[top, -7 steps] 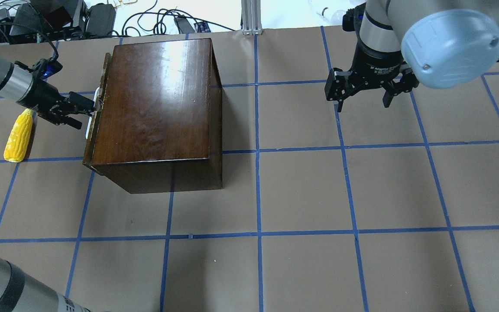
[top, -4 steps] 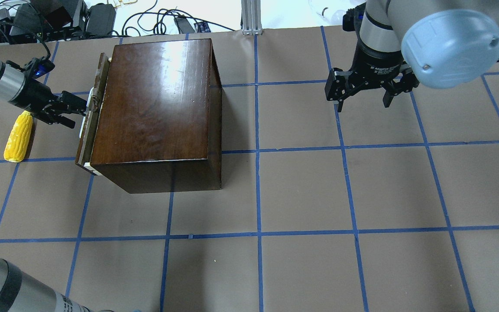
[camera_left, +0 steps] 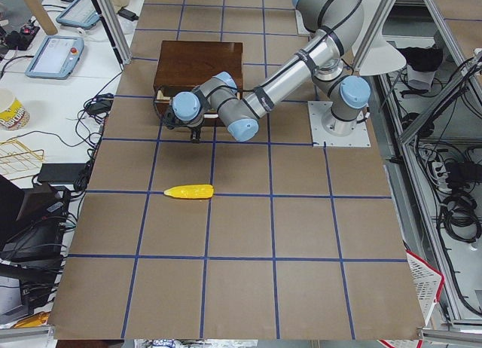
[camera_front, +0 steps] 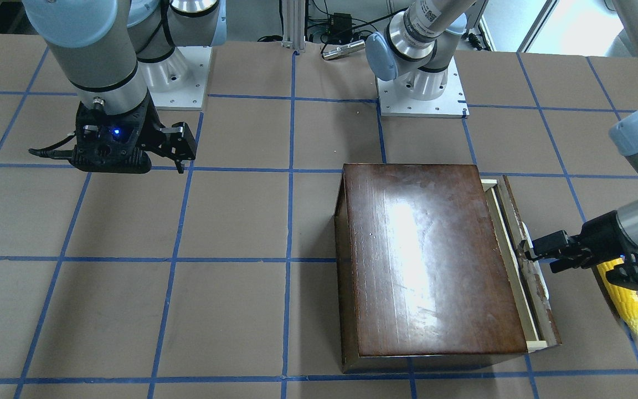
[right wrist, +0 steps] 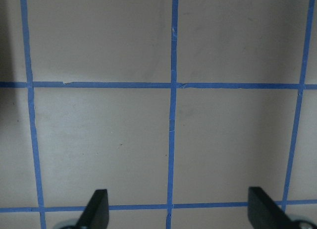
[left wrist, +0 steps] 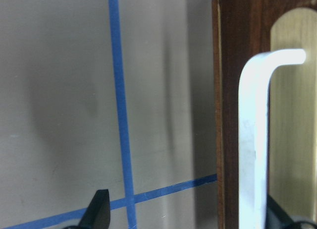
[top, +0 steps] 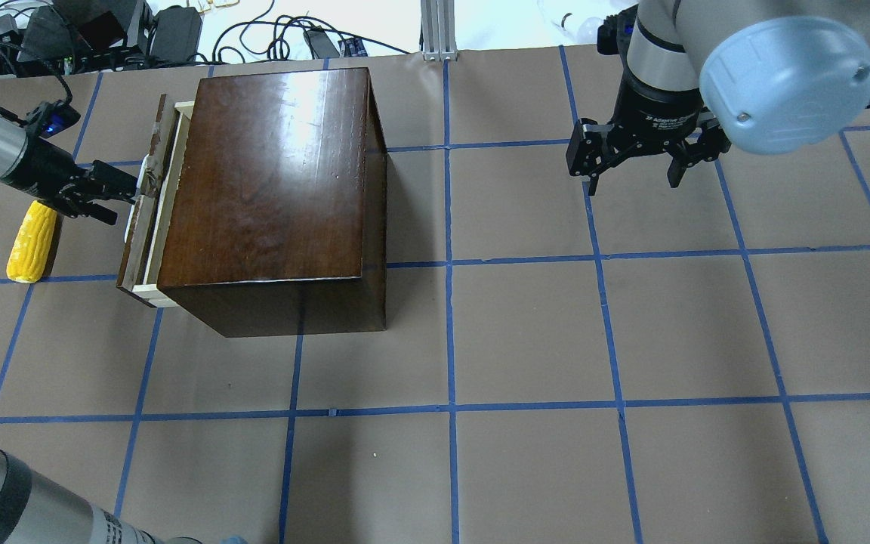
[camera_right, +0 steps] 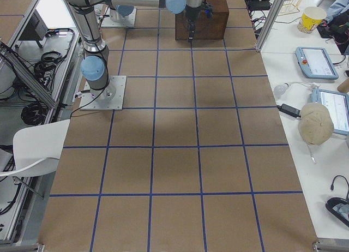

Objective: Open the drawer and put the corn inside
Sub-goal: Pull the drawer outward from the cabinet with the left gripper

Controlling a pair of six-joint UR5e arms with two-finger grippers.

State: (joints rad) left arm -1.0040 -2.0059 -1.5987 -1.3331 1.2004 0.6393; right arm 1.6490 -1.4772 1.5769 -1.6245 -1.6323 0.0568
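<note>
The dark-brown box (top: 269, 174) stands at the table's far left; it also shows in the front view (camera_front: 430, 255). Its drawer (top: 149, 227) is pulled out a little, showing a strip of pale wood (camera_front: 510, 260) behind the dark front panel. My left gripper (top: 125, 198) is open, with one finger hooked behind the white handle (left wrist: 252, 140) on the drawer front. The yellow corn (top: 31, 243) lies on the table just left of the drawer, partly under my left wrist (camera_front: 626, 302). My right gripper (top: 631, 177) is open and empty, hovering far right of the box.
Blue tape lines grid the brown table (top: 526, 340). Cables and power supplies (top: 103, 30) lie beyond the far edge behind the box. The arm bases (camera_front: 418, 88) stand at the robot's side.
My left gripper has moved left, pulling the drawer front away from the box; a pale wood strip now shows. The corn and my right arm have not moved.
</note>
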